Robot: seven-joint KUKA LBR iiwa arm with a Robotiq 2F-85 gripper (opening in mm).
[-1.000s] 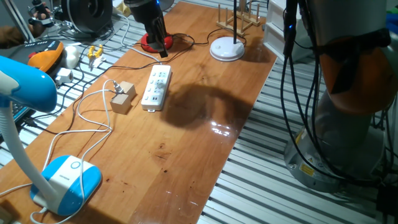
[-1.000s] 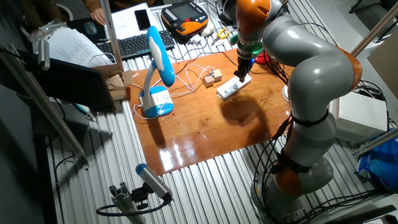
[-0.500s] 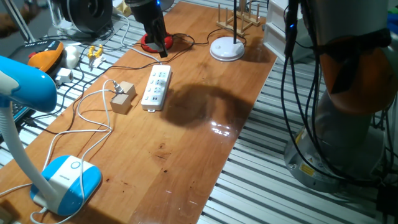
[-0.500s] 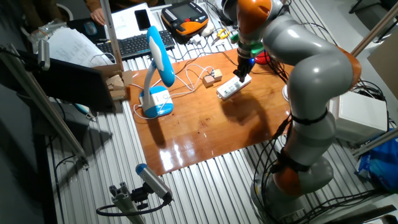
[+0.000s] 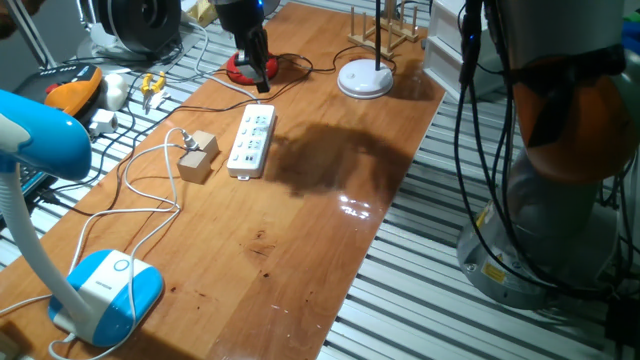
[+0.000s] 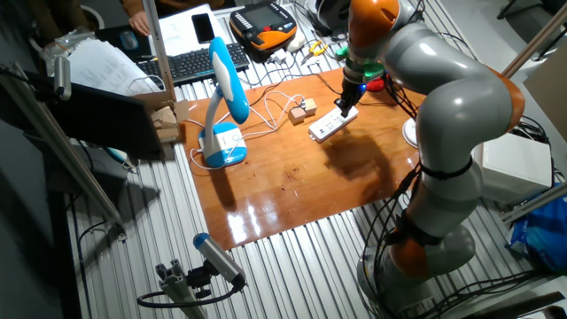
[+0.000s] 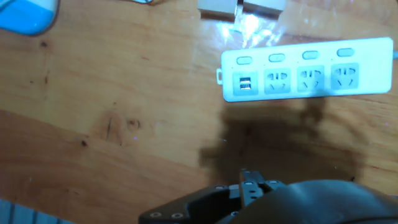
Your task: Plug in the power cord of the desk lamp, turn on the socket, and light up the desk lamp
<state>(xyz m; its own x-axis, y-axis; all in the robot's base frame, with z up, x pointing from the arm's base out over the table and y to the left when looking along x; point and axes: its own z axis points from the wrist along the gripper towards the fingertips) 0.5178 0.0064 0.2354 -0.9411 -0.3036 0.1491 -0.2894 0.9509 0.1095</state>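
Lamp at your far left in one fixed view: the light-blue and white oval base sits near the table's front corner, unlit, its head arching over the edge. From it the power cord loops across the wood and ends near a small wooden block, so the plug is not in the socket (the hand view shows every outlet bare).

Moving right, the socket lies flat just beside that block, well apart from the lamp. Above its far end the gripper hangs with nothing visible between its fingers; they are fully shut.

Your risks, judged from here: the cord is thin and slack, so a grasp on the cable and not the plug would let it swing and miss the slots. The strip is light and unfixed; a press that lands off-centre could skate it sideways or tip it. The red lamp's black cable runs close behind the gripper and could snag.

Against the frame a second ago, the fingers have stayed about where they were above the socket; lamp, cord, block and strip lie unchanged.
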